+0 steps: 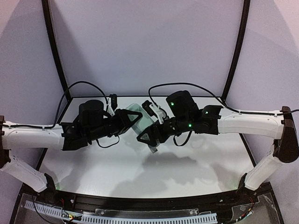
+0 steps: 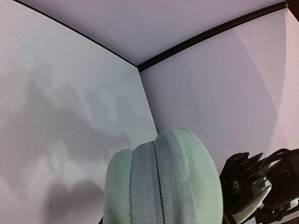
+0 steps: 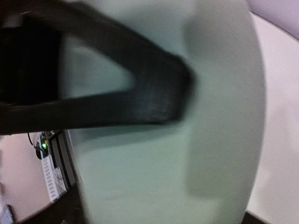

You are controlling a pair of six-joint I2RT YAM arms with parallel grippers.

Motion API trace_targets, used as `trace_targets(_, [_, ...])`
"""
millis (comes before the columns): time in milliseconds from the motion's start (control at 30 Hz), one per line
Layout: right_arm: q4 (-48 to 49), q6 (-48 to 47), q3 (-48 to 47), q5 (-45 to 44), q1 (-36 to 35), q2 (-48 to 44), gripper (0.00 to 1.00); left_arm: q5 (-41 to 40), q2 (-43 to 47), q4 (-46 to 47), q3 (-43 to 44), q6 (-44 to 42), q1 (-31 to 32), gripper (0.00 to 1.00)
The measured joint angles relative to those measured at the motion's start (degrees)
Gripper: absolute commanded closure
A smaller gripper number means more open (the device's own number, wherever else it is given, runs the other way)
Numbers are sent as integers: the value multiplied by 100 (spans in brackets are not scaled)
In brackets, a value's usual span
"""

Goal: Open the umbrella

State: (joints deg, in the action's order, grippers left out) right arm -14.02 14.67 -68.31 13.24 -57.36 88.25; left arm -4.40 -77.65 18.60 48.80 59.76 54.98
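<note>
A pale mint-green rounded storage case (image 1: pixel 136 112) hangs in the air between my two grippers, above the middle of the table. In the left wrist view its zipped end (image 2: pixel 163 182) fills the bottom centre. My left gripper (image 1: pixel 130 116) is shut on the case's far end. My right gripper (image 1: pixel 148 135) is shut on its near end. The right wrist view is blurred, with the case's flat side (image 3: pixel 177 168) filling it and one black finger (image 3: pixel 154 93) lying across it. The umbrella itself is hidden.
The white table (image 1: pixel 140 168) lies below both arms, with black frame posts (image 1: pixel 55 51) at the back corners and white walls behind. Black cables (image 1: pixel 79 86) loop from both wrists. The right gripper's body shows in the left wrist view (image 2: pixel 254 186).
</note>
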Motion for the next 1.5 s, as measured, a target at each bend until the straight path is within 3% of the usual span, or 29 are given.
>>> trace_targets(233, [-164,-217,43,-310,-55,-560,1,-195,-89,-344,420,-507,48,99])
trace_targets(433, [-59,-333,422,-498,-50,-1826,1,-233,128,-62,728,-1364,121,99])
trace_targets(600, [250,-99,1087,-1233,-76,-3014,2,-303,303,328,827,-2176,49,99])
trace_targets(733, [554,112,1436,-1812,-76,-3485,9,-196,391,723,1040,-2725,57,99])
trace_targets(1033, [1148,387,1412,-2578,-76,-2782,25,77,620,1656,1432,-3292,155,99])
trace_targets(1333, [1819,455,841,-2166,-76,-2143,36,38,663,1962,1444,-3504,305,99])
trace_targets(1500, [2067,624,719,-1808,-76,-2107,37,-81,663,1997,1444,-3630,385,99])
